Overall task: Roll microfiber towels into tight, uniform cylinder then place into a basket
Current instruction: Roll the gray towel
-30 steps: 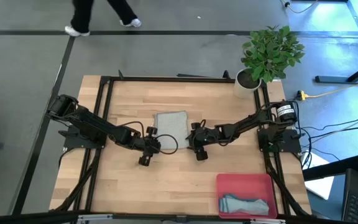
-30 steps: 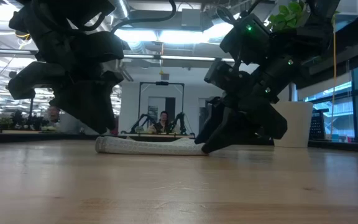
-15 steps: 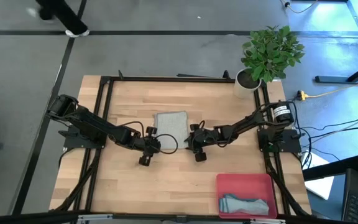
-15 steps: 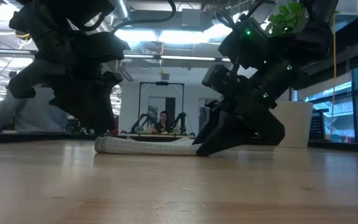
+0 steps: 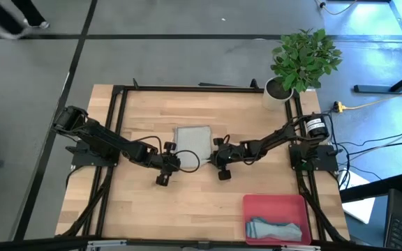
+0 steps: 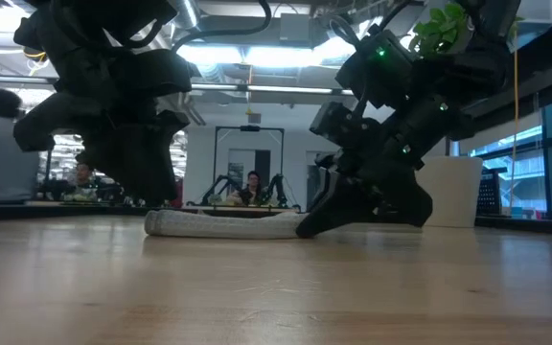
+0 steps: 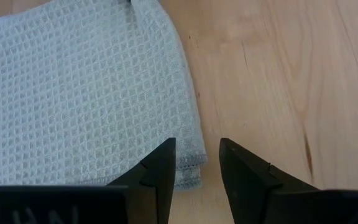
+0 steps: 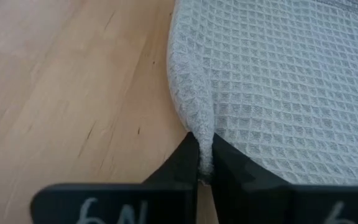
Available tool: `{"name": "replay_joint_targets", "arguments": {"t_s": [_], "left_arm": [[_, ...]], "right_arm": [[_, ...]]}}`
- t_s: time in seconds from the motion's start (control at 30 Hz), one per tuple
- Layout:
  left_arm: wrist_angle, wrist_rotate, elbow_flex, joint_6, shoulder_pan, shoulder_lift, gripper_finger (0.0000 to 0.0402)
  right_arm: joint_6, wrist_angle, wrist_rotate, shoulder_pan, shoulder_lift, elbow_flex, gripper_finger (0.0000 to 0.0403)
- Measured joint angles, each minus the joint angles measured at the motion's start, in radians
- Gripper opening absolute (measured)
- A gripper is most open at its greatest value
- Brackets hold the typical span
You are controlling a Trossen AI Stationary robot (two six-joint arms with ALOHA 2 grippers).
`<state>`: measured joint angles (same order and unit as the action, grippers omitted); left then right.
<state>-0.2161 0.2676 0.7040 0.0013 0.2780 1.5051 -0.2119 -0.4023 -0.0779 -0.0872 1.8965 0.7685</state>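
Observation:
The pale grey-green towel lies flat on the wooden table, folded in layers. My left gripper is open at the towel's near left corner, one finger over the cloth's edge and one over bare wood; I cannot tell whether it touches. My right gripper is shut on the towel's edge at its near right corner. The teal-blue towel lies rolled in the pink basket at the near right. My right gripper pinches a raised ridge of the towel's edge between its two fingers, near the near right corner. It comes slanting down from the table's right side. The cloth bunches into a fold at the fingers; the rest lies flat on the table.
A potted plant stands at the table's far right corner. Bare wood lies between the towel and the near edge. A person sits in the room beyond the table.
My right gripper has moved a little toward the table's left and lower, pushing the towel's right end slightly left along the table.

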Motion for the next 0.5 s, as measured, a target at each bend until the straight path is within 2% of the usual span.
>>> {"name": "replay_joint_targets", "arguments": {"t_s": [0.2,0.5], "left_arm": [[0.022,0.003,0.000,-0.047,0.000,0.016,0.0115],[0.057,0.001,0.001,-0.045,-0.008,0.118,0.0115]], "right_arm": [[0.000,0.001,0.001,0.000,0.000,0.000,0.0015],[0.001,-0.003,-0.007,-0.001,0.000,0.000,0.0025]]}}
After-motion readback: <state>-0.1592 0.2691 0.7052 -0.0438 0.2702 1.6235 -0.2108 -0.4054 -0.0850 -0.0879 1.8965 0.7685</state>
